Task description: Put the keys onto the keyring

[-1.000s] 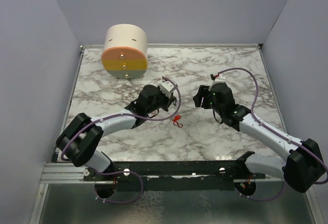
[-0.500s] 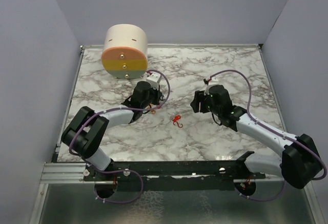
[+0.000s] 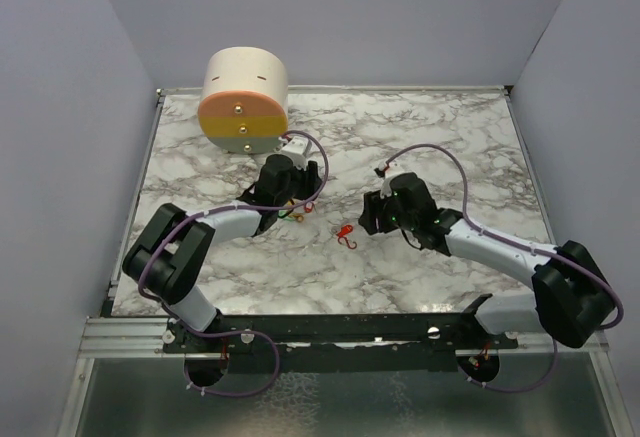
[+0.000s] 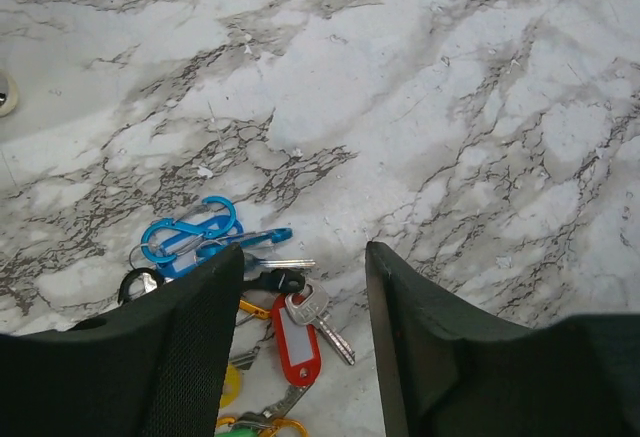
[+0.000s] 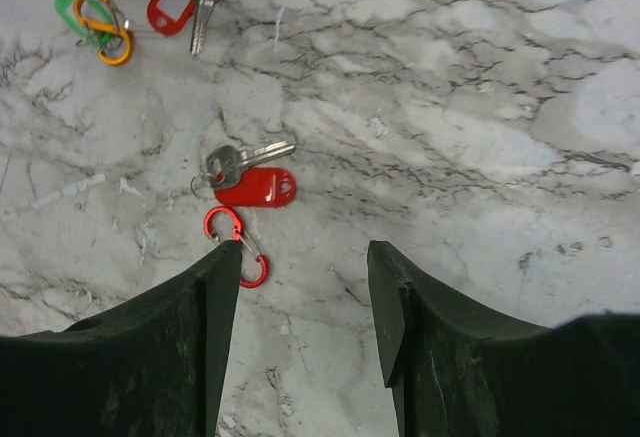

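**Left tool** [image 4: 305, 257]: released. Its two black fingers [image 4: 180, 357] are spread and grip nothing. The tool hangs over a cluster of keys on the white, grey-veined marble tabletop [image 4: 450, 107].
- In the gap between the fingers lie a silver key with a red oblong plastic tag [image 4: 297, 345] and a black-headed key [image 4: 282, 280].
- Just beyond the left finger lies a blue figure-eight metal clip [image 4: 190, 237].
- Nearer the wrist lie a yellow plastic tag [image 4: 230, 385], an orange figure-eight clip [image 5: 108, 35] and a green plastic tag [image 5: 68, 2]; the orange clip overlaps the green tag.
- The cluster lies left of the tabletop centre, toward the far-left corner. It is near a large cream-and-orange cylinder [image 3: 245, 102] that stands in that corner.

**Right tool** [image 5: 302, 249]: released. Its fingers are spread and grip nothing. It points toward the left edge of the tabletop.
- Just beyond its left finger lies a red S-shaped metal clip [image 5: 236, 247].
- Just past the clip lies a solid red oblong tag [image 5: 256, 187] with a small silver key [image 5: 240, 160] beside it. Whether clip and tag are joined cannot be told.
- This group lies near the tabletop centre, between the two tools and apart from the cluster.
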### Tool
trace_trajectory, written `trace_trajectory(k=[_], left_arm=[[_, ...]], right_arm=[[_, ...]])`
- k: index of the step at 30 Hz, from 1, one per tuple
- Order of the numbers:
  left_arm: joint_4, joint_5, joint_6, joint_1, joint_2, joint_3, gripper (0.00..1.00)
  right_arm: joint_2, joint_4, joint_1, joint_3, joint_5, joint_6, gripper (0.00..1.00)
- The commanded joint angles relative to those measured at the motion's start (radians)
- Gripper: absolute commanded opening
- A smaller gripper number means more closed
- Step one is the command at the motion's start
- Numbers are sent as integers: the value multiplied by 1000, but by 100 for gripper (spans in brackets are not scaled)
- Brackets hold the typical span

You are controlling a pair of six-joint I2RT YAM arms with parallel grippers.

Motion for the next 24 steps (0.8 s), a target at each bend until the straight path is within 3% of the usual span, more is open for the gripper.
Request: trace_trajectory(k=[1, 13, 24], left_arm=[[2, -39, -14, 9, -62, 10, 55], [-78, -10, -50, 7, -280, -74, 56], [-93, 17, -73, 6, -329, -113, 56]], right_arm=[[44, 31, 67, 12, -33, -35, 54], [147, 33, 179, 26, 2, -57, 54], [235, 12, 218, 81, 75, -82, 54]])
